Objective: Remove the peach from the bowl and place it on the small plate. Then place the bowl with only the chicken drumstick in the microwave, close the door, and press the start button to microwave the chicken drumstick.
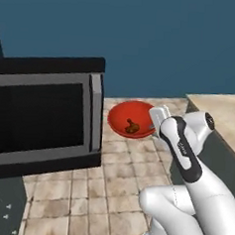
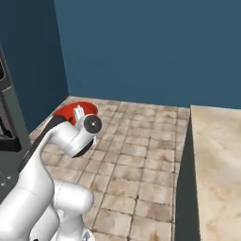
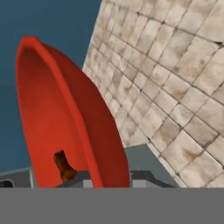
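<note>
Left base view: bowl [image 1: 131,119], red, held at its right-hand rim by the gripper [image 1: 155,121]; chicken drumstick [image 1: 132,126] lying inside, near the centre; no peach seen in the bowl, so that step looks done
Bowl against microwave: microwave [image 1: 42,115] stands to the left of the bowl; its grey front edge close beside the bowl's left rim, apart from it as far as I can tell; door [image 1: 37,158] seems swung out sideways, though the angle makes that unsure
Relation for the coming move: cavity lies left of the bowl, bowl carried flat side up; my guess is a leftward carry into the opening; rim clearance at the frame is the risk
Right base view: arm crosses in front; only a red arc of the bowl [image 2: 70,109] shows past the wrist, above the tiled floor [image 2: 136,155]; dark edge of the microwave [image 2: 7,127] at far left; counter [image 2: 219,164] at right, well apart; drumstick and cavity mouth hidden from this side
Hand view: camera rolled, bowl [image 3: 57,118] seen edge-on and steep; drumstick [image 3: 64,166] low inside, close to the fingertips [image 3: 138,177]; rim runs down between the tips
Jaws: pinched tight on the bowl's rim, one tip on each side of the wall
Gain of this view: grip on the rim confirmed, which the base views only suggest; only a corner of the microwave in it, at lower left
</note>
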